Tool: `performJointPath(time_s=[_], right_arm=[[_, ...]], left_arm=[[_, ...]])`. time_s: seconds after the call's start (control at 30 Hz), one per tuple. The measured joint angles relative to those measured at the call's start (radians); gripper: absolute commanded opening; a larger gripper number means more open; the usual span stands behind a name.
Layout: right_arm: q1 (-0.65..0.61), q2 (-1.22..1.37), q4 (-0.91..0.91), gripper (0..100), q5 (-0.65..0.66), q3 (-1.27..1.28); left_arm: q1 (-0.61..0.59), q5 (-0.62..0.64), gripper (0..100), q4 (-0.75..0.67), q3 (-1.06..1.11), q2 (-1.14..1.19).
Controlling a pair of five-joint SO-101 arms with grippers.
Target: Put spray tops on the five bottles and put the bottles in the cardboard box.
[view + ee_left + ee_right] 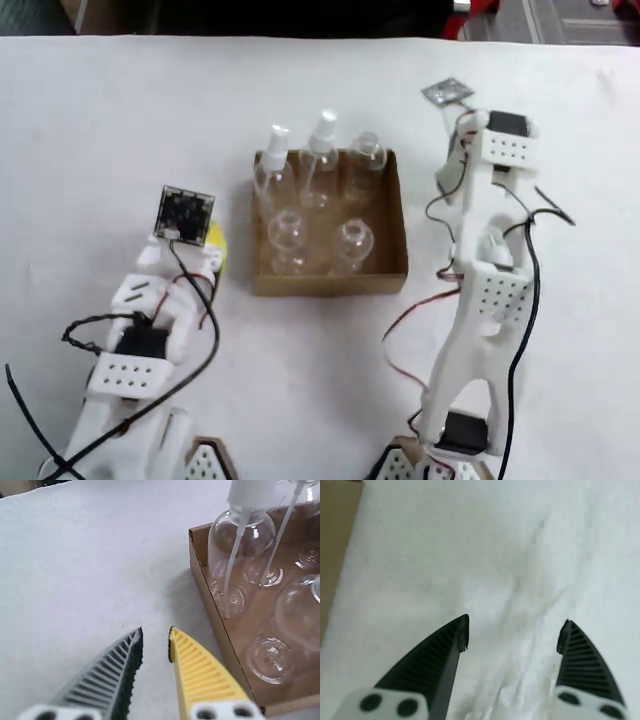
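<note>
Overhead view of a white-covered table with two white robot arms on either side of a shallow cardboard box (330,283). Five clear plastic bottles stand upright inside it, long axes vertical. Two bottles (272,165) at the back wear white spray tops (323,128) with thin dip tubes. Three open-necked bottles (352,240) still lack tops.

The left gripper (155,637) hangs low over bare cloth, its grey and yellow fingers parted by a narrow gap and holding nothing. The box wall lies just beside it, ahead on the yellow finger's side, with the nearest capped bottle just past that wall.

The right gripper (515,630) is spread wide and empty over bare cloth, with the box off beyond its left finger. The left arm looks nearer the bottles.
</note>
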Motion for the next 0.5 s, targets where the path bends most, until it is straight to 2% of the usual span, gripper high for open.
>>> performJointPath(time_s=[0.27, 0.5], right_arm=[[0.068, 0.143, -0.046, 26.5, 0.006, -0.204], [0.074, 0.241, -0.046, 26.2, 0.028, -0.359]], left_arm=[[0.000, 0.000, 9, -0.014, 0.000, 0.000], [0.000, 0.000, 9, -0.069, 0.028, 0.008]])
